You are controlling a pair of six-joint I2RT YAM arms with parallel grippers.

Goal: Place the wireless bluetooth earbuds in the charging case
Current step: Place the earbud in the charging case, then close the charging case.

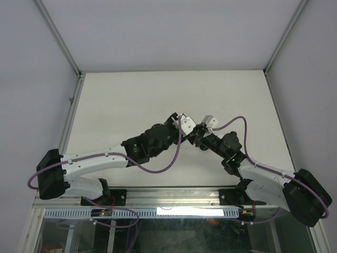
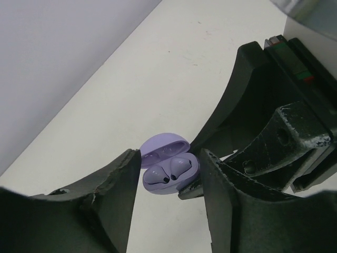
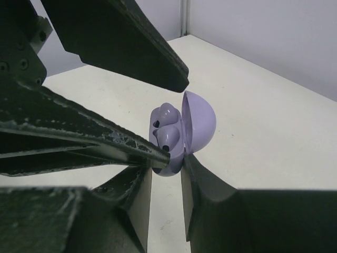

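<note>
A pale purple charging case [image 2: 169, 184] with its lid [image 2: 163, 146] open is held above the white table. Two pale purple earbuds [image 2: 158, 174] sit side by side in its wells; they also show in the right wrist view [image 3: 168, 134]. My right gripper [image 3: 167, 166] is shut on the lower body of the case [image 3: 171, 166], and its fingers [image 2: 231, 116] show to the right in the left wrist view. My left gripper [image 2: 168, 154] is open, its fingertips straddling the case on both sides. In the top view both grippers meet at mid-table, left [image 1: 187, 125] and right [image 1: 200, 133], and hide the case.
The white table [image 1: 131, 100] is walled by pale enclosure panels with metal corner posts [image 1: 58, 37]. Purple cables loop off both arms [image 1: 158, 166]. The arm bases sit on a rail at the near edge [image 1: 174, 197].
</note>
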